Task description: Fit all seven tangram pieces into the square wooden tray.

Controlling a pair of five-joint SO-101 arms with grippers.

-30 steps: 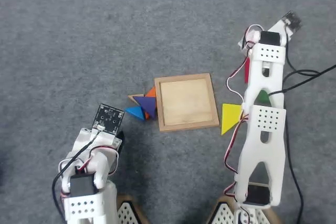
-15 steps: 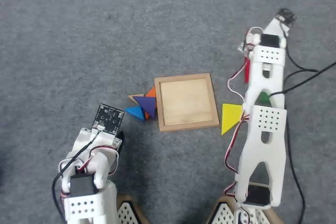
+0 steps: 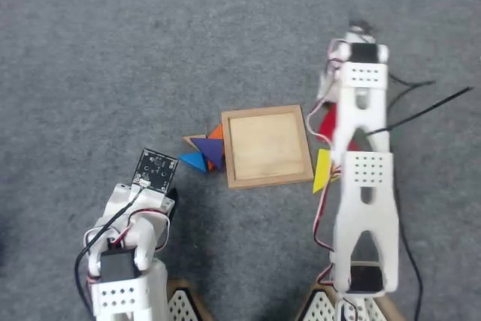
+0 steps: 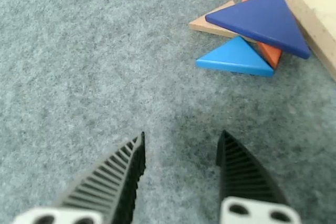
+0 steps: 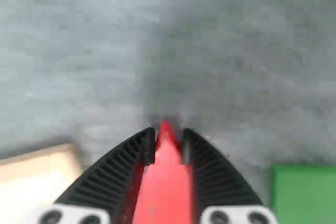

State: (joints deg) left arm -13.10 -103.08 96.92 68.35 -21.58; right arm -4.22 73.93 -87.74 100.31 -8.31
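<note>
The square wooden tray [image 3: 267, 178] lies mid-table with nothing inside it. Against its left side are an orange piece [image 3: 216, 132], a dark blue triangle [image 3: 210, 149], a light blue triangle [image 3: 195, 161] and a tan piece [image 3: 193, 140]. My left gripper [image 4: 181, 136] is open above bare carpet, short of the light blue triangle [image 4: 236, 59] and dark blue triangle [image 4: 262, 19]. My right gripper [image 5: 167, 132] is shut on a red piece [image 5: 167, 182], which shows beside the tray's right edge [image 3: 328, 120]. A yellow triangle [image 3: 322, 169] lies partly under that arm. A green piece [image 5: 302, 192] lies close by.
Grey carpet [image 3: 113, 58] covers the table, with open room on the far left and along the back. The right arm [image 3: 364, 178] stretches along the tray's right side. A corner of the tray [image 5: 31, 174] shows in the right wrist view.
The right arm has swung left toward the tray with the red piece in its gripper, and now covers the green piece in the high view. The left arm has stayed still.
</note>
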